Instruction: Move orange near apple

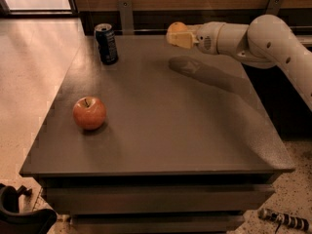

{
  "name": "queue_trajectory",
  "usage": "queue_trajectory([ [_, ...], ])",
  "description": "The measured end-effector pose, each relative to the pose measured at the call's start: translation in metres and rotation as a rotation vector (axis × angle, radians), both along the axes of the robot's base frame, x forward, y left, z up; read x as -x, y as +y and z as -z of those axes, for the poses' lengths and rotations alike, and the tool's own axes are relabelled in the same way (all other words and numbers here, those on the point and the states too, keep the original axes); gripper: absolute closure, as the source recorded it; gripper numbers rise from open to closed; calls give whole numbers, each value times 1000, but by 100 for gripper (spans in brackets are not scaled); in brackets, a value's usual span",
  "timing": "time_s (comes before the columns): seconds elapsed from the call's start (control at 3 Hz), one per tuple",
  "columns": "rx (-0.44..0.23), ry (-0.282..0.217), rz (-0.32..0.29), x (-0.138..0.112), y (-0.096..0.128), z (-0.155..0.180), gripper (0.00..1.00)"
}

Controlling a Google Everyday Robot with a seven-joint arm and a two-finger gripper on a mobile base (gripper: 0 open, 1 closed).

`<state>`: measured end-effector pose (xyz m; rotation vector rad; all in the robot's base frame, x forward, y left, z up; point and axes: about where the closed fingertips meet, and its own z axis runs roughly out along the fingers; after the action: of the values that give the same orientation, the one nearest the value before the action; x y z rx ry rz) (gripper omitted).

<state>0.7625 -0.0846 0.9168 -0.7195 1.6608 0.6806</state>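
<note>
The red apple with a short dark stem sits on the dark table at the left, toward the front. My gripper reaches in from the right and is shut on the orange, holding it in the air above the table's far middle. The fingers cover most of the orange, so only its top shows. Its shadow falls on the table just below. The orange is far from the apple, up and to the right of it.
A dark soda can stands upright at the table's far left. My white arm spans the far right side. A wooden wall with metal brackets runs behind the table. The light floor lies to the left.
</note>
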Motion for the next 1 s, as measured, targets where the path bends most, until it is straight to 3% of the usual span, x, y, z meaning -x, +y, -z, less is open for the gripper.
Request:
queue_trajectory([
  [0.67, -38, -18, -58, 88, -3, -15, 100],
  [1.0, -49, -44, -139, 144, 15, -4, 100],
])
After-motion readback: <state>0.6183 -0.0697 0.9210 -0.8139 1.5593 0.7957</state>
